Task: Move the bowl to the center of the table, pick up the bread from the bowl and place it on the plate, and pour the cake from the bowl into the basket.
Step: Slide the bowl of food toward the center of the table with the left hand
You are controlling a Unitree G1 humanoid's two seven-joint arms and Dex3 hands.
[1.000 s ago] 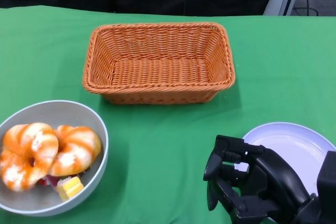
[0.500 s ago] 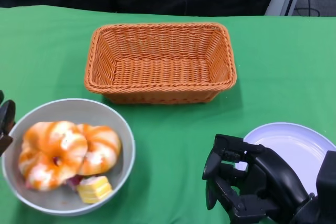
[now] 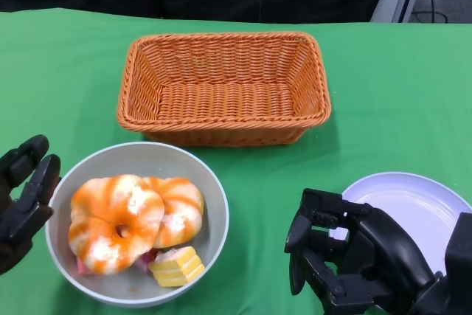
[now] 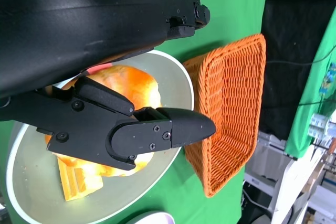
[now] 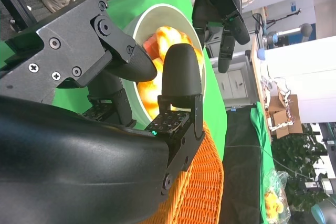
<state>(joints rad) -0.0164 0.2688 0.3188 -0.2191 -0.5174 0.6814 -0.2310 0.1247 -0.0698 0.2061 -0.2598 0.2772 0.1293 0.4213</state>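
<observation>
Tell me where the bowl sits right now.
In the head view the bowl sits at the table's lower left, just in front of the basket, with the left hand beside its left rim.

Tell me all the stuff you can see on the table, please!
Tablecloth: one, green, covering the table.
Basket: one, orange wicker, at the back middle, nothing in it.
Bowl: one, grey, front left, in front of the basket.
Bread: two orange-and-white rings, inside the bowl.
Cake: one yellow piece, in the bowl, against the bread.
Plate: one, white, front right, bare.
Left hand: one, black, beside the bowl's left edge, fingers apart.
Right hand: one, black, front right beside the plate, holding nothing.
</observation>
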